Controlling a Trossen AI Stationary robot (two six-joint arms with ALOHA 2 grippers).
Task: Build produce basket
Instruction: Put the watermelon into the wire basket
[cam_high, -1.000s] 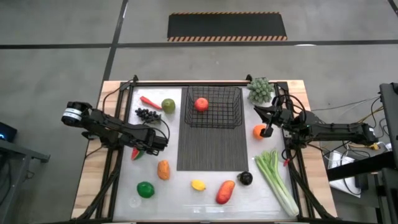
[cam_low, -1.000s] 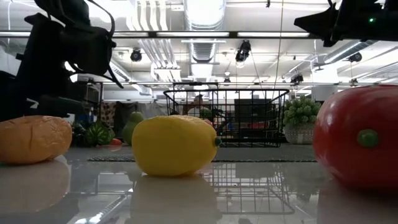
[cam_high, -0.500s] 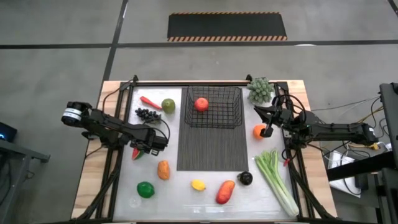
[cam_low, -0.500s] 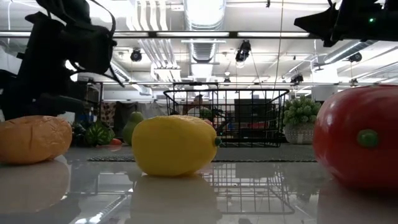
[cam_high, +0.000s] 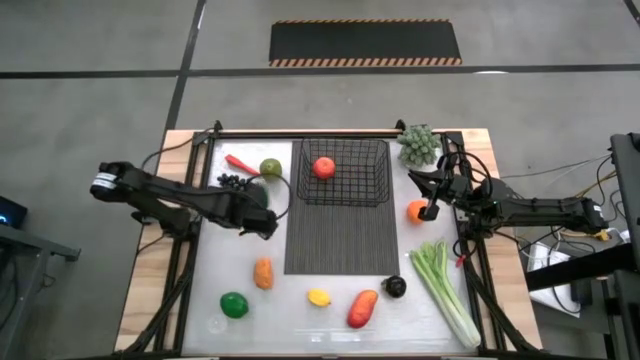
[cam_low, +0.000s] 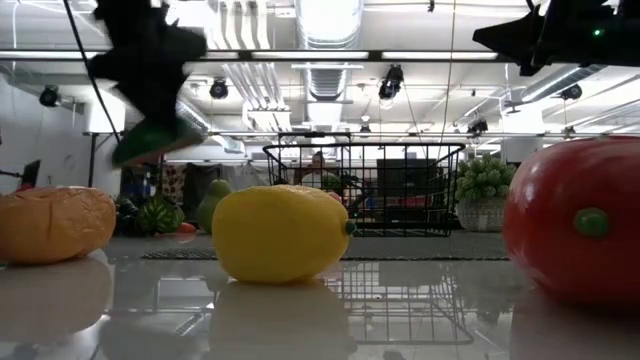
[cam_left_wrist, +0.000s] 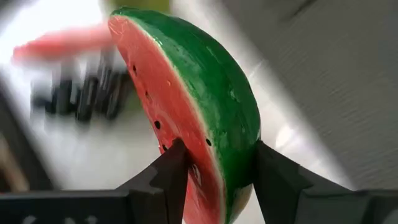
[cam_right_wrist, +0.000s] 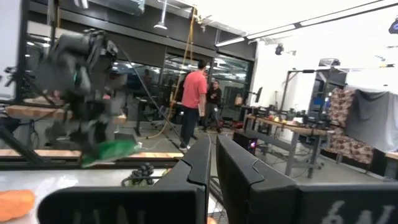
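My left gripper (cam_high: 264, 223) hangs over the white table just left of the ribbed mat (cam_high: 340, 240), holding a watermelon slice (cam_left_wrist: 199, 112), which shows green in the low view (cam_low: 150, 140). The black wire basket (cam_high: 343, 172) stands at the mat's far end with a red tomato (cam_high: 323, 167) inside. A chili (cam_high: 240, 163), a green apple (cam_high: 270, 168) and grapes (cam_high: 235, 182) lie left of the basket. My right gripper (cam_right_wrist: 212, 155) waits shut above the table's right side, near an orange (cam_high: 416, 211). My left gripper pinches the watermelon slice near one end, one finger on the red flesh face (cam_left_wrist: 186, 140), the other on the green rind (cam_left_wrist: 245, 140). The fingers slant down from the table's left. The slice is lifted clear of the table and sticks out beyond the fingertips.
Near the front lie an orange-brown fruit (cam_high: 262, 272), a lime (cam_high: 234, 304), a lemon (cam_high: 319, 297), a red-orange mango (cam_high: 363, 308) and a dark fruit (cam_high: 396, 287). A celery stalk (cam_high: 445, 290) lies at the right. A green leafy piece (cam_high: 419, 145) sits at the far right.
My left gripper has risen from the table and gone a little toward the mat and the far edge, turning as it went. The watermelon slice, which lay on the table under it, has come up with it, clear of the table.
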